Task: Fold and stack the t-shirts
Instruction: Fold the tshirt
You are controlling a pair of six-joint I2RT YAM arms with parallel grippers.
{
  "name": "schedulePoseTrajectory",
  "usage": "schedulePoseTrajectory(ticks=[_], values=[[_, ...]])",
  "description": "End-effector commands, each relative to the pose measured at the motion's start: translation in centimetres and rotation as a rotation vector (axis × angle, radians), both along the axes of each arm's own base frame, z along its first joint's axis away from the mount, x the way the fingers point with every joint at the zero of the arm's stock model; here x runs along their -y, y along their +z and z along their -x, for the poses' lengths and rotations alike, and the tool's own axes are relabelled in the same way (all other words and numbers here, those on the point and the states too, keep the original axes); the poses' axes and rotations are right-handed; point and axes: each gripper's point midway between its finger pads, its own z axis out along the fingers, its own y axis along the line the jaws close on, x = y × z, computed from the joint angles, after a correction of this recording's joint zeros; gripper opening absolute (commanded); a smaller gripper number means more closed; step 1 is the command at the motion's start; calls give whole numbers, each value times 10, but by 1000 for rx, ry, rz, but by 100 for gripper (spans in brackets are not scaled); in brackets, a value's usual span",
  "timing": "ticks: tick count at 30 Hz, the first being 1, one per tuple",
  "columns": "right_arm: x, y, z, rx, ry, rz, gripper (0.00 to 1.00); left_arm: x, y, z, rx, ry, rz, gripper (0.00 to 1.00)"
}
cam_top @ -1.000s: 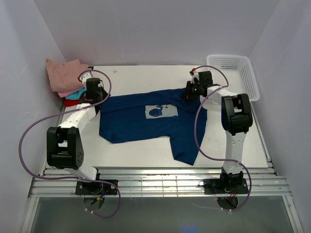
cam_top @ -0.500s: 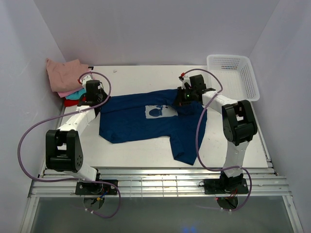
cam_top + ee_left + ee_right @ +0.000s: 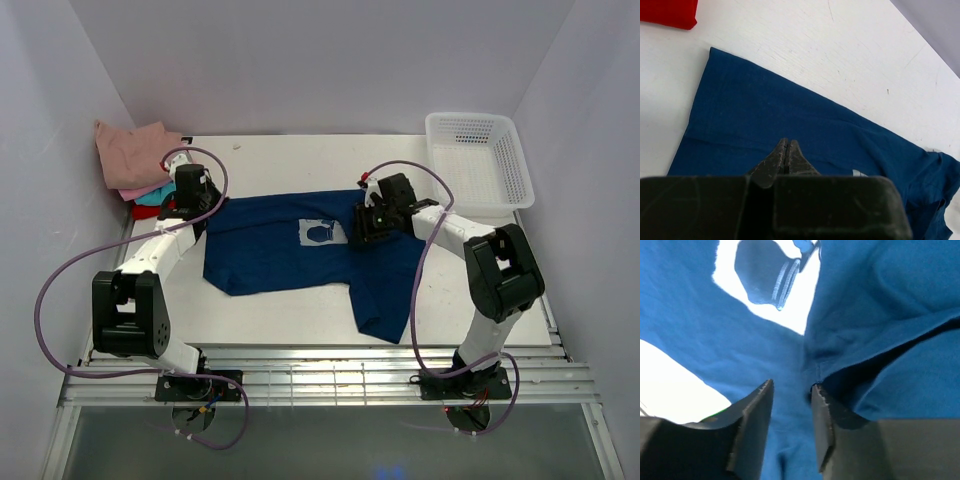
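The navy tee [image 3: 280, 255] is laid at frame centre. The left claw [image 3: 785, 149] is closed; the right claw [image 3: 791, 386] is opening over it.

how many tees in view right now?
5: navy tee spread at the table's centre; dusty-pink tee, pink tee, teal tee and red tee piled at the far-left edge. That pile may hide more.

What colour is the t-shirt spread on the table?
Navy blue t-shirt with a pale chest print; top view shows it best.
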Motion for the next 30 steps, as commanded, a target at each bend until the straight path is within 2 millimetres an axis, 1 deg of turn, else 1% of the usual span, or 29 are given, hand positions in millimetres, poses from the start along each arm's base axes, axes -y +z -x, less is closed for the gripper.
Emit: schedulePoseTrajectory(ticks=[1,2,3,4,5,6,7,8,9,10,11,12,13,14,15,16,17,19,20,21,22,25,30], values=[[5,30,-6,112,-30,11,45,14,15,-6,45,-45,28,0],[6,35,-11,137,-44,17,48,18,13,-8,40,-62,27,0],[7,46,-18,182,-61,13,49,23,12,-10,38,-74,26,0],[12,50,-27,215,-95,39,49,31,4,-13,22,-95,20,0],[15,53,-33,232,-114,53,52,36,5,-17,25,-109,9,0],[19,58,-45,262,-151,77,52,47,3,-18,22,-133,1,0],[22,59,-51,274,-171,92,52,52,-1,-22,15,-144,-9,0],[23,58,-56,278,-185,105,52,57,-5,-24,8,-157,-16,0],[27,49,-64,277,-213,140,52,67,-8,-24,2,-186,-26,0],[29,53,-74,291,-232,144,52,72,-12,-25,-5,-201,-30,0],[30,50,-79,286,-239,151,52,77,-19,-27,-17,-217,-33,0],[37,38,-86,278,-269,193,52,84,-22,-27,-21,-240,-39,0],[40,40,-95,288,-286,196,52,88,-27,-28,-29,-253,-42,0],[43,37,-99,285,-296,208,52,91,-33,-29,-41,-261,-45,0],[46,27,-103,276,-306,233,52,94,-37,-29,-47,-273,-52,0],[49,30,-110,289,-318,235,51,96,-40,-30,-52,-277,-54,0],[51,23,-113,282,-320,250,51,96,-45,-30,-63,-279,-58,0],[59,22,-122,298,-338,275,51,98,-49,-31,-63,-286,-65,0],[61,25,-128,307,-345,278,51,99,-49,-31,-61,-289,-68,0],[63,22,-131,307,-349,292,52,100,-52,-32,-66,-292,-66,0],[67,22,-134,311,-357,300,51,99,-53,-33,-67,-290,-72,0],[74,22,-141,316,-364,310,51,97,-60,-35,-80,-283,-82,0],[78,19,-139,304,-354,305,51,94,-70,-34,-105,-269,-95,0]])
